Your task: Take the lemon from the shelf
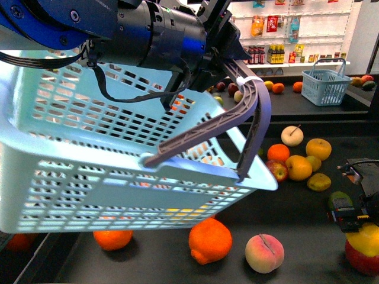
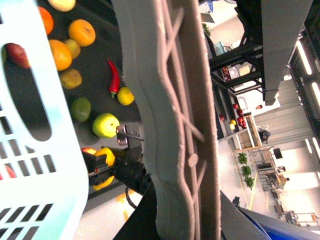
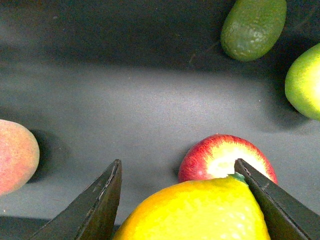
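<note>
The lemon (image 3: 200, 210) is bright yellow and sits between the fingers of my right gripper (image 3: 177, 161), which is shut on it just above the black shelf deck (image 3: 125, 100). In the front view the lemon (image 1: 368, 241) and right gripper (image 1: 354, 220) are at the far right edge, over a red apple (image 1: 360, 260). My left gripper (image 1: 237, 74) is shut on the grey handle (image 1: 251, 112) of a light blue basket (image 1: 118, 160), held up high at the left. The handle (image 2: 170, 100) fills the left wrist view, where the lemon (image 2: 102, 157) shows beyond it.
A red apple (image 3: 220, 155), an avocado (image 3: 252, 27), a green apple (image 3: 305, 80) and a peach (image 3: 15, 155) lie near the lemon. Oranges (image 1: 210, 239), a peach (image 1: 265, 252) and a fruit cluster (image 1: 299, 160) sit on the deck. A small blue basket (image 1: 325, 86) stands behind.
</note>
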`<move>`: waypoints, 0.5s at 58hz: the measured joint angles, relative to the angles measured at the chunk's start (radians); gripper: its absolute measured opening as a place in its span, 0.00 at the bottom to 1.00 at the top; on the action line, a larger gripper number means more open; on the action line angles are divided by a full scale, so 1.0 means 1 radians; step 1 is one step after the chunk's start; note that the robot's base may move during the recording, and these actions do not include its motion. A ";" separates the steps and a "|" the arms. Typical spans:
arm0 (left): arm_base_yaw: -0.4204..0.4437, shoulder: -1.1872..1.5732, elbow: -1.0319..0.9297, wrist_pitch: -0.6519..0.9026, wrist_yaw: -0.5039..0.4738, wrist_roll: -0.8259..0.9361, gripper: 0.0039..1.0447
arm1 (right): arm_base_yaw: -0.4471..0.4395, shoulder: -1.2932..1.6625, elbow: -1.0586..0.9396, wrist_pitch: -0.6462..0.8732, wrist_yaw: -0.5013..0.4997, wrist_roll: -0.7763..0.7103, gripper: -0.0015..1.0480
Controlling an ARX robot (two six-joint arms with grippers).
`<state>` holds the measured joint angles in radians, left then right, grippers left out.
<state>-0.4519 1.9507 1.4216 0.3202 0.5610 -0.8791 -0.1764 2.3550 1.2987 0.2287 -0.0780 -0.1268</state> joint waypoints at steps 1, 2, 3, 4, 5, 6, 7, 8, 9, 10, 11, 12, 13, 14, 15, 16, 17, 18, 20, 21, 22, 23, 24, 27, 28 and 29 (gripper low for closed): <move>-0.002 0.000 0.000 0.000 0.005 -0.001 0.08 | 0.000 -0.009 0.005 -0.005 -0.005 0.010 0.60; -0.003 0.000 0.000 0.000 0.008 -0.002 0.08 | -0.001 -0.013 0.008 -0.006 -0.007 0.015 0.60; -0.005 0.000 0.000 0.000 0.010 -0.003 0.08 | -0.001 -0.024 0.014 -0.010 -0.013 0.023 0.60; -0.008 0.000 0.000 0.000 0.013 -0.005 0.08 | -0.003 -0.035 0.021 -0.012 -0.014 0.032 0.60; -0.010 0.000 0.000 0.000 0.016 -0.006 0.08 | -0.003 -0.049 0.030 -0.014 -0.016 0.039 0.60; -0.011 0.000 0.000 0.000 0.017 -0.008 0.08 | -0.003 -0.055 0.034 -0.015 -0.015 0.042 0.60; -0.013 0.000 0.000 0.000 0.018 -0.009 0.08 | -0.003 -0.071 0.043 -0.017 -0.017 0.050 0.60; -0.014 0.000 0.000 0.000 0.018 -0.011 0.08 | -0.002 -0.086 0.055 -0.022 -0.020 0.059 0.60; -0.015 0.000 0.000 0.000 0.018 -0.013 0.08 | -0.001 -0.109 0.073 -0.026 -0.020 0.066 0.60; -0.015 0.000 0.000 0.000 0.016 -0.015 0.08 | 0.001 -0.126 0.086 -0.027 -0.019 0.071 0.60; -0.015 0.000 0.000 0.000 0.014 -0.016 0.08 | 0.002 -0.141 0.099 -0.029 -0.019 0.078 0.60; -0.015 0.000 0.000 0.000 0.010 -0.015 0.08 | 0.004 -0.165 0.121 -0.037 -0.023 0.087 0.60; -0.015 0.000 0.000 0.000 0.007 -0.015 0.08 | 0.006 -0.180 0.135 -0.043 -0.027 0.093 0.60; -0.014 0.000 0.000 0.000 0.002 -0.014 0.08 | 0.009 -0.195 0.148 -0.047 -0.028 0.101 0.60; -0.013 0.000 0.000 0.000 -0.002 -0.011 0.08 | 0.012 -0.208 0.161 -0.053 -0.029 0.109 0.60; -0.012 0.000 0.000 0.000 -0.005 -0.009 0.08 | 0.016 -0.221 0.173 -0.059 -0.033 0.114 0.60; -0.011 0.000 0.000 0.000 -0.006 -0.008 0.08 | 0.018 -0.228 0.179 -0.063 -0.035 0.119 0.60; -0.010 0.000 0.000 0.000 -0.008 -0.007 0.08 | 0.024 -0.240 0.190 -0.069 -0.040 0.128 0.60; -0.006 0.000 0.000 0.000 -0.011 -0.006 0.08 | 0.038 -0.261 0.206 -0.079 -0.047 0.142 0.60; -0.005 0.000 0.000 0.000 -0.011 -0.006 0.08 | 0.047 -0.271 0.214 -0.084 -0.053 0.150 0.60; -0.005 0.000 0.000 0.000 -0.011 -0.006 0.08 | 0.056 -0.278 0.219 -0.088 -0.059 0.160 0.60; -0.005 0.000 0.000 0.000 -0.011 -0.006 0.08 | 0.061 -0.282 0.221 -0.090 -0.063 0.164 0.60; -0.005 0.000 0.000 0.000 -0.011 -0.006 0.08 | 0.072 -0.288 0.225 -0.095 -0.069 0.171 0.60; -0.005 0.000 0.000 0.000 -0.005 -0.007 0.08 | 0.113 -0.303 0.229 -0.105 -0.081 0.208 0.60; -0.005 0.000 0.000 0.000 -0.003 -0.008 0.08 | 0.132 -0.306 0.229 -0.108 -0.088 0.220 0.60; -0.005 0.000 0.000 0.000 0.000 -0.008 0.08 | 0.144 -0.307 0.227 -0.108 -0.090 0.229 0.60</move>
<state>-0.4572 1.9507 1.4216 0.3202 0.5613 -0.8875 -0.0322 2.0483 1.5257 0.1211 -0.1684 0.1024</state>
